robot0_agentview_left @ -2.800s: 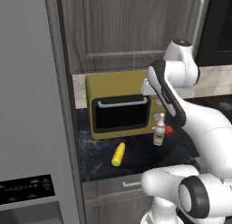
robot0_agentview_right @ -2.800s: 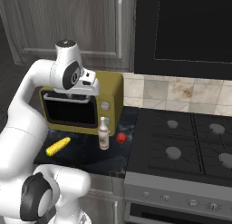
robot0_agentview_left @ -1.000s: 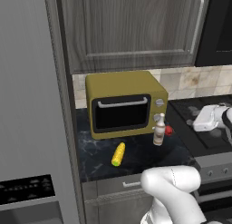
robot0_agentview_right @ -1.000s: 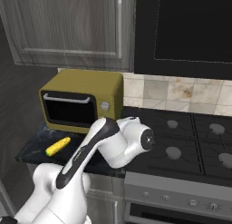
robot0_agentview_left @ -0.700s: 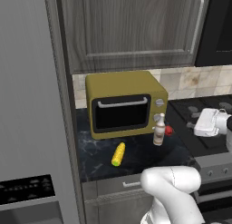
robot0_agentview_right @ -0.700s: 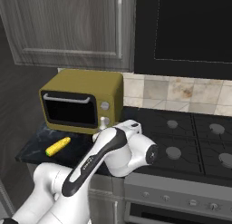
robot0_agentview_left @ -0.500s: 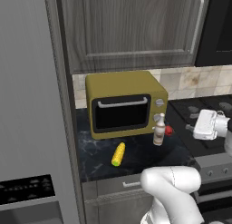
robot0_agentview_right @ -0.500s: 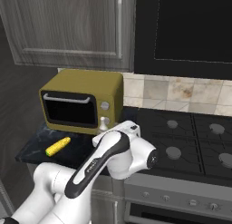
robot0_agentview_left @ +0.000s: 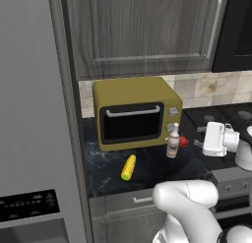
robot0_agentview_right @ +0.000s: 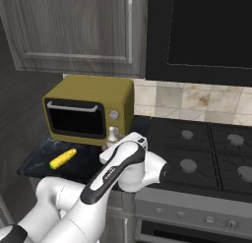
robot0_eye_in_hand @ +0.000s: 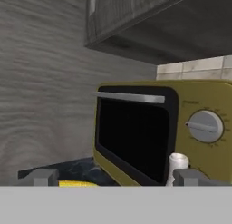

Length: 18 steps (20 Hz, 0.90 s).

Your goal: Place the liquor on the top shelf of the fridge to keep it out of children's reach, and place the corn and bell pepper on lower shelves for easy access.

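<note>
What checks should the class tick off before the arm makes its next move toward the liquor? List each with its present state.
1. Pincer open, nothing held: ok.
2. Liquor upright on the counter before the toaster oven: ok.
3. Corn lying apart from the liquor, out of the approach: ok.
4. Bell pepper right beside the liquor; could be knocked: not ok.
5. Fridge door open for placing: not ok; it looks shut.
6. Liquor centred between the fingertips: not ok; its cap sits by the right tip.
</note>
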Motion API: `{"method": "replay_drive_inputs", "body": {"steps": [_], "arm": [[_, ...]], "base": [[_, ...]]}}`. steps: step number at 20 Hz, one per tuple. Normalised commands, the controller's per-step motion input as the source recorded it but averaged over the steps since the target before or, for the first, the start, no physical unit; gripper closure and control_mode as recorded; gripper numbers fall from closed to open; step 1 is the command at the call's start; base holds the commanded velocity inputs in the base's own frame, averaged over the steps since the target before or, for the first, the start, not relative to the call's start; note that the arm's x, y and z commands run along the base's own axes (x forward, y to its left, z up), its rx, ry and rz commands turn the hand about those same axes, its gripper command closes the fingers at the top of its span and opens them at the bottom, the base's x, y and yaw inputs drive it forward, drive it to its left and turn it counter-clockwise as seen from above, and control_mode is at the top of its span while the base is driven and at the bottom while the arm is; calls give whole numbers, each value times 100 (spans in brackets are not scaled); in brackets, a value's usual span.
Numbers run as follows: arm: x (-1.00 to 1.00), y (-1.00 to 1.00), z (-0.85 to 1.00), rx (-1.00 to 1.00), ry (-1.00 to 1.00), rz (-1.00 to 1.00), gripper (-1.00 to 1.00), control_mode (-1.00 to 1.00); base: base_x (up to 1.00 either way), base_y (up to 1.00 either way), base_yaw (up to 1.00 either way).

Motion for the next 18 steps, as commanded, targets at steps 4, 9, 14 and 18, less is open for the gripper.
{"method": "replay_drive_inputs", "body": {"steps": [4,9,14,18], "arm": [[43,13,-15,0,0,0,-100,-100],[37,13,-5,0,0,0,-100,-100],[32,10,0,0,0,0,-100,-100],[29,1,0,0,0,-2,-100,-100]], "base": [[0,0,0],[0,0,0],[0,0,0],[0,0,0]]}}
